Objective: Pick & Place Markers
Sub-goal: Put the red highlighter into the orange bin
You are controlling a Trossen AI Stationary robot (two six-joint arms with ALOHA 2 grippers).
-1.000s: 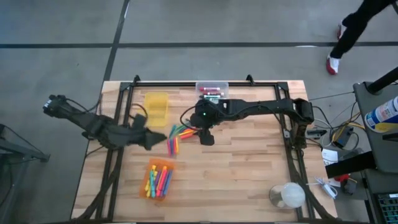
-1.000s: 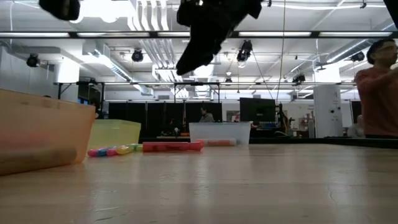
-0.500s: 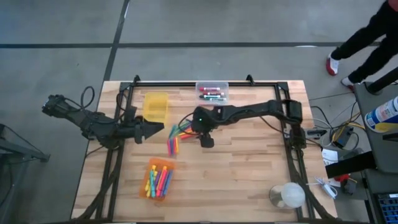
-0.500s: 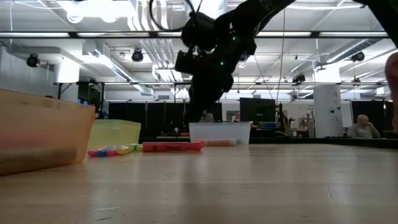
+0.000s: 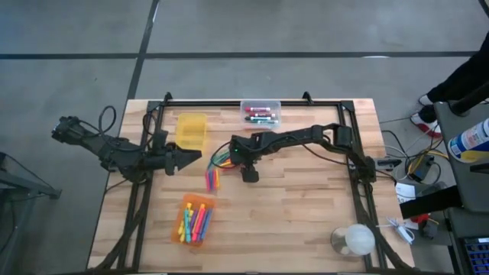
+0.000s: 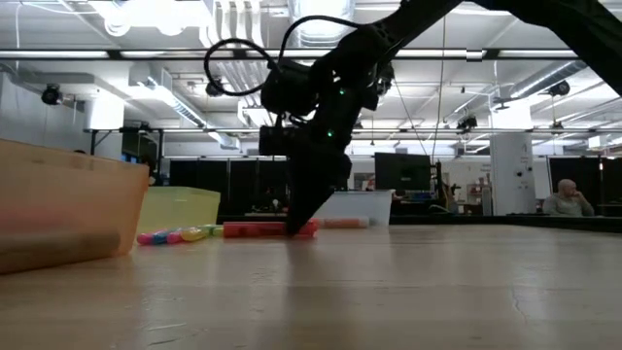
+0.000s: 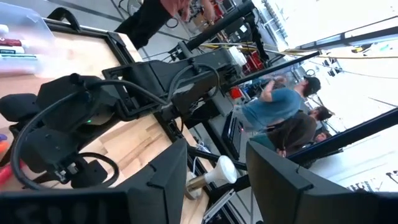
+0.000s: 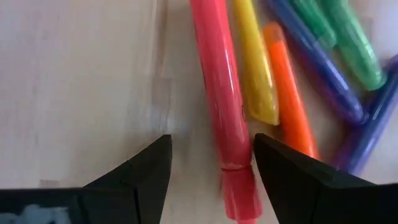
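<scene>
Markers [image 5: 216, 168] are seen in three places, all given here relative to the loose pile at the middle of the table [image 5: 306, 214]. The pile itself is a small fan of pink, yellow, orange, green, blue and purple sticks lying on the bare wood. Toward the front edge from the pile, an orange bin [image 5: 195, 221] is already loaded with a good number of markers. Toward the back edge from the pile, a clear bin [image 5: 261, 114] is seen to hold a few more, red and green among them. A yellow bin [image 5: 192, 130], behind the pile and toward the left arm's side, appears to be empty.

The right gripper [image 5: 243, 166] is lowered just beside the pile; its jaws are spread wide, and a pink marker [image 8: 224, 118] is framed between the fingers [image 8: 140, 174] in the right wrist view, not yet gripped. Nothing is held. In the low view its tips are seen close to the table surface at the pile.

The left gripper [image 5: 189, 158] is parked at the pile's other side, a little apart from it, with its fingers [image 7: 161, 180] open and nothing between them.

The task is judged to be well past halfway: most markers are binned, and only the loose pile is left to be picked and placed.
</scene>
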